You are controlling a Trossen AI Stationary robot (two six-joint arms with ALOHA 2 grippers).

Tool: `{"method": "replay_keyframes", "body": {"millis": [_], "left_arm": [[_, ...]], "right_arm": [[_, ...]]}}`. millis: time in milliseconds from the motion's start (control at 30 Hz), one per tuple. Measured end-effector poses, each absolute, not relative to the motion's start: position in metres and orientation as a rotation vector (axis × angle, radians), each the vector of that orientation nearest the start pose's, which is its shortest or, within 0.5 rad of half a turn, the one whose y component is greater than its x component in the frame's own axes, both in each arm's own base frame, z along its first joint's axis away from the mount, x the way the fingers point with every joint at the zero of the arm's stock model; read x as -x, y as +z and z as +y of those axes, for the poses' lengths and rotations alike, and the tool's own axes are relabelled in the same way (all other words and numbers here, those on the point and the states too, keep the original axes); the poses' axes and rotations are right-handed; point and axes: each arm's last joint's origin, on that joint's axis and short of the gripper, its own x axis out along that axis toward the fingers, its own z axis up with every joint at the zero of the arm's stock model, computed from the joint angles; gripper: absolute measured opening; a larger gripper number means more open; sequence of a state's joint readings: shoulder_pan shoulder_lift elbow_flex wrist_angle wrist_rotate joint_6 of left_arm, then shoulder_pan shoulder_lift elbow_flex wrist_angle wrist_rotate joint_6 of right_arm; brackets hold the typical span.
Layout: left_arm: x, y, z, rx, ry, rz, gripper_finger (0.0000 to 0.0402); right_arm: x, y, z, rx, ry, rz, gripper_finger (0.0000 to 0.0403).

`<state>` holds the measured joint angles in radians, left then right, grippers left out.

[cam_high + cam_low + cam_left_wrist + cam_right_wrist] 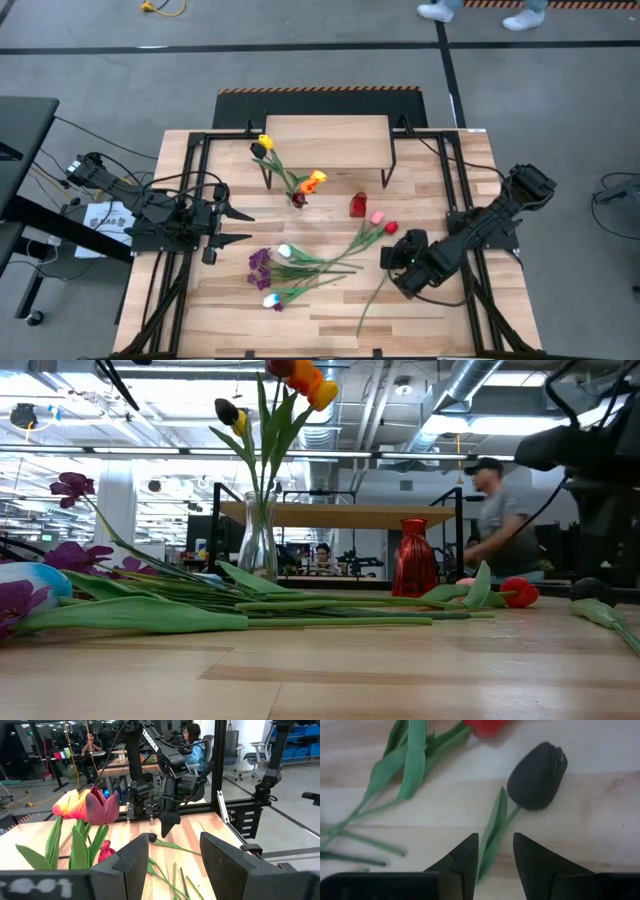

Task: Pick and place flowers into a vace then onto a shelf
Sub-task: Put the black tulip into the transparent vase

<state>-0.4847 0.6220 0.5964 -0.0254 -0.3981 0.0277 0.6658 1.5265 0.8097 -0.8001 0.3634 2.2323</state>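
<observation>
A clear glass vase [298, 199] stands mid-table, holding a yellow-and-dark tulip [264, 145] and orange tulips [315, 181]. More flowers lie flat on the tabletop: pink [377, 217], red [390, 228], purple sprigs [260, 265] and a white one [270, 298]. A dark tulip [537, 775] lies under my right gripper [496, 842]. That gripper points steeply down and is open, with a finger on each side of the tulip's stem and leaf [492, 840], just below the head. My left gripper [248, 228] waits open and level at the table's left. The shelf [325, 135] stands at the far edge.
A small red vase [358, 205] stands right of the glass vase, in front of the shelf. A black frame rail [470, 250] runs along the table's right side under my right arm. Bare wood lies near the front edge [430, 320]. A person [500, 520] is behind the table.
</observation>
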Motion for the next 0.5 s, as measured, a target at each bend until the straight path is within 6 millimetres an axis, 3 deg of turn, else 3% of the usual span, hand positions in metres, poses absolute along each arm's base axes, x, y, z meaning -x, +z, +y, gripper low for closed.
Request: {"method": "replay_keyframes", "body": {"millis": [500], "left_arm": [[-0.135,0.308,-0.058,-0.042,-0.087,0.031,0.0170]], "right_arm": [[-0.205,0.126,0.138,-1.111,-1.238,0.928,0.0116]]}}
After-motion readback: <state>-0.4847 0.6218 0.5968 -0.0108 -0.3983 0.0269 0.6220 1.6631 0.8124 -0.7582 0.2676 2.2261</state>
